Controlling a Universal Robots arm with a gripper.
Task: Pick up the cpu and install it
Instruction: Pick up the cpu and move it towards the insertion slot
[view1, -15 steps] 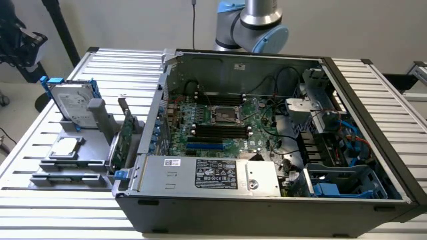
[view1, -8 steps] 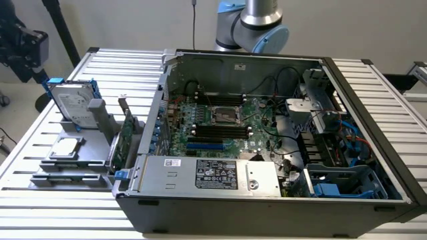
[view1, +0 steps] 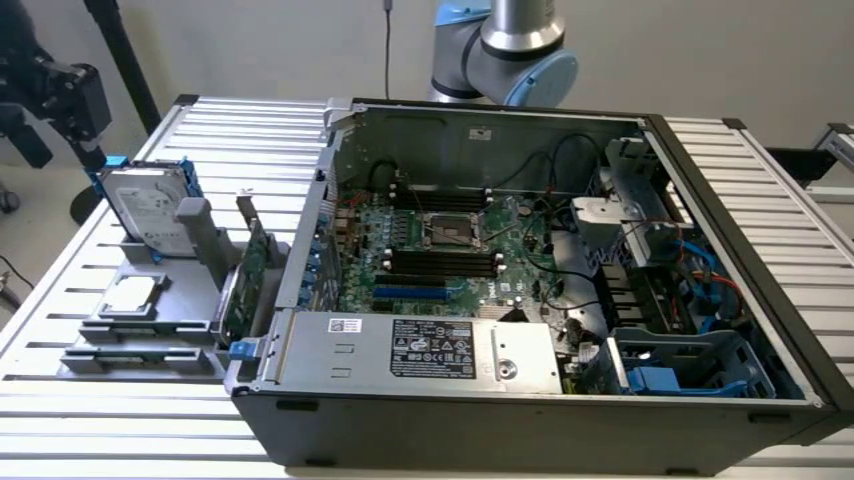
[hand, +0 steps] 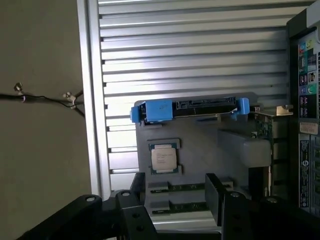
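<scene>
The cpu (hand: 163, 159), a small square chip with a silver lid, lies flat in a recess of the grey holder tray (hand: 200, 145). In the exterior view the cpu (view1: 130, 295) sits on that tray (view1: 174, 300), at the exterior view's left of the open computer case. My gripper (hand: 175, 200) hovers above the tray, open, its two black fingers (hand: 215, 197) apart with nothing between them. The cpu is a little beyond the fingertips and untouched. The socket (view1: 451, 232) sits in the middle of the green motherboard inside the case.
A silver hard drive with blue rails (view1: 140, 210) stands upright on the tray behind the cpu. A green card (view1: 247, 270) stands between tray and case (view1: 534, 400). Memory sticks (hand: 185, 187) lie near the fingers. The slatted table's edge (hand: 92, 100) runs beside the tray.
</scene>
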